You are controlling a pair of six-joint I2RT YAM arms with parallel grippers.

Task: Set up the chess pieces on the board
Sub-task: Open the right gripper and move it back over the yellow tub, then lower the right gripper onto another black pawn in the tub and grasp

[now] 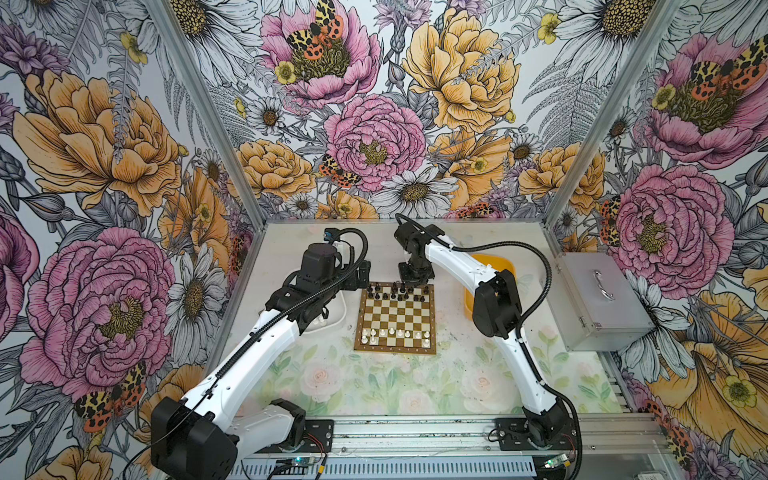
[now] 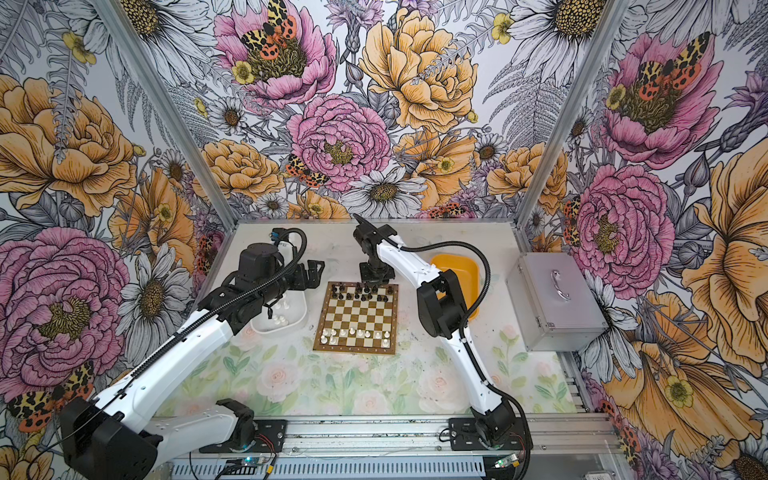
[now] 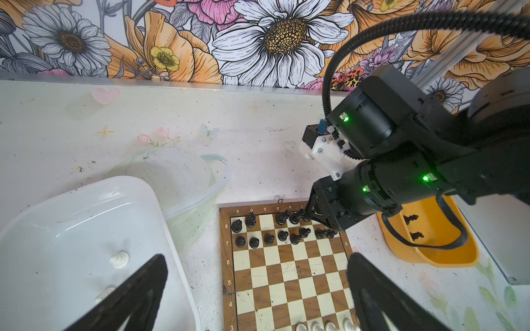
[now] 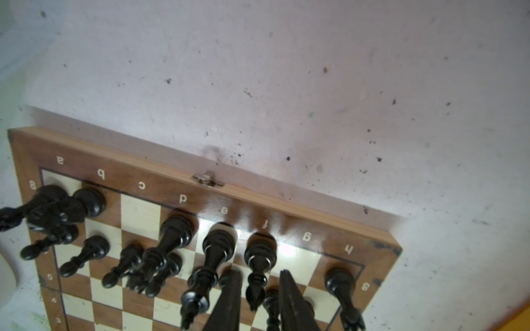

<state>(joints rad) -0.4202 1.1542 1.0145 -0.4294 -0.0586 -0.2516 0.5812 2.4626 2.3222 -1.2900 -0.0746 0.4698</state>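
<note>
The board [image 1: 358, 324] [image 2: 319, 328] lies mid-table. Black chess pieces [image 1: 395, 291] fill most of its two far rows, and white chess pieces [image 1: 395, 334] stand along the near rows. My right gripper [image 4: 258, 273] [image 1: 411, 276] points down over the far edge. Its fingers stand slightly open on either side of a black bishop [image 4: 259, 255] that stands upright on its square, with a thin gap on each side. My left gripper [image 3: 258, 258] [image 2: 313, 274] hangs wide open and holds nothing, between the white tray and the board's far left corner.
The white tray [image 3: 71, 215] left of the board holds loose white pieces [image 3: 120, 259]. A clear bowl [image 3: 186, 177] sits behind it. The yellow tray [image 3: 447, 258] right of the board holds two black pieces [image 3: 411, 219]. A metal case [image 1: 602, 299] stands at the far right.
</note>
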